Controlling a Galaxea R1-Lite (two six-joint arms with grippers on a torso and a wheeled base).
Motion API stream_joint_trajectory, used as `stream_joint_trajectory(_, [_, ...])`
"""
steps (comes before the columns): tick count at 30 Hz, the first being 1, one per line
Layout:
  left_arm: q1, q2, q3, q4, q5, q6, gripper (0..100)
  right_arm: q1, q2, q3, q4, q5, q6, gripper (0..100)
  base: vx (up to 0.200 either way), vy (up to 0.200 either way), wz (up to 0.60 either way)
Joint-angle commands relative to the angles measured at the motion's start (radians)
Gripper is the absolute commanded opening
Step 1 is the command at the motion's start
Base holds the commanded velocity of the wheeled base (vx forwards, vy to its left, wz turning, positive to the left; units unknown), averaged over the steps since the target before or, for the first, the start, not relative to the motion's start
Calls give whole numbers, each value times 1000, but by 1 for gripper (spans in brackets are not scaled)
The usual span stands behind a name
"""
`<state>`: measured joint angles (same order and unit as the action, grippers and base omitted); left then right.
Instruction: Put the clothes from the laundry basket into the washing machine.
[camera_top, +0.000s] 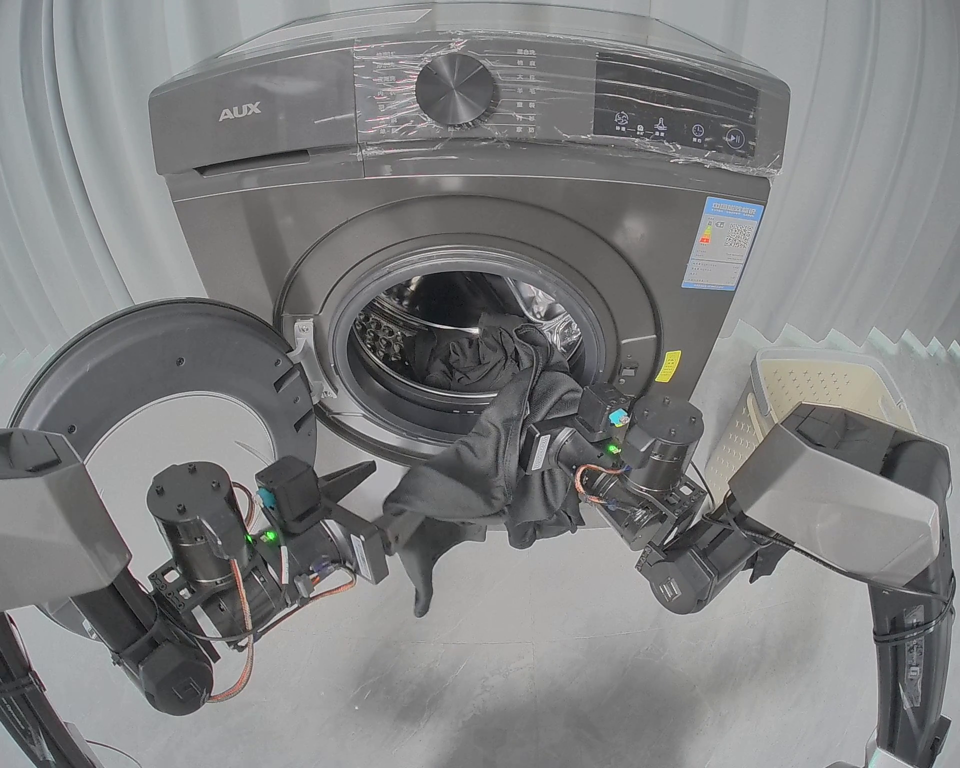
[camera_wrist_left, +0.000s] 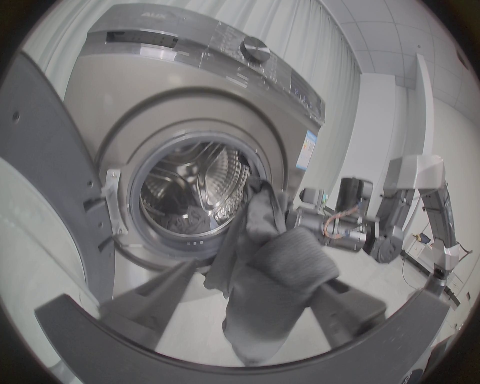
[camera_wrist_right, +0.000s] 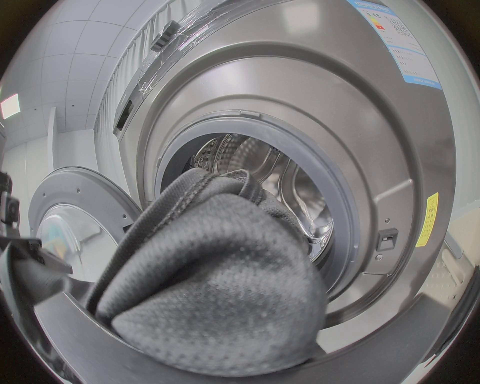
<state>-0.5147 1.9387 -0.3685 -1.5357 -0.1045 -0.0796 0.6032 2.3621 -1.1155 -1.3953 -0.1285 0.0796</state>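
Washing machine stands with its door swung wide to the left. A black garment trails from the drum mouth out over the rim and hangs above the floor. Left pincer is spread apart, the garment's lower end draped against it. Right pincer is buried in the cloth; it is clamped on the garment. The cream laundry basket stands just right of the machine

Upper half of drum mouth open, lower rim blocked by black garment spilling out over it, round door swung wide at left, laundry basket close at right, bare floor free in front.
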Motion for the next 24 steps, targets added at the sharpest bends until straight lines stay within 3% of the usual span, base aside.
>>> stream_joint_trajectory(1, [-5,51,59,-12,-1,6,100,-14,-9,-4,1,0,0,0,0,0,0])
stream_joint_trajectory(6, [-7,48,74,-12,-4,9,100,-23,-7,-6,2,0,0,0,0,0,0])
stream_joint_trajectory(9, [-7,46,95,-12,-35,15,100,-37,-7,-6,2,-2,0,0,0,0,0])
stream_joint_trajectory(13, [-4,32,137,-12,-83,41,100,-60,-9,-9,2,-2,0,0,0,0,0])
stream_joint_trajectory(17, [-2,46,157,-12,-81,60,100,-76,-9,-6,-2,0,0,0,0,0,0])
stream_joint_trajectory(24, [-10,105,20,-12,-73,50,100,-16,-34,8,-16,0,2,0,0,0,0])
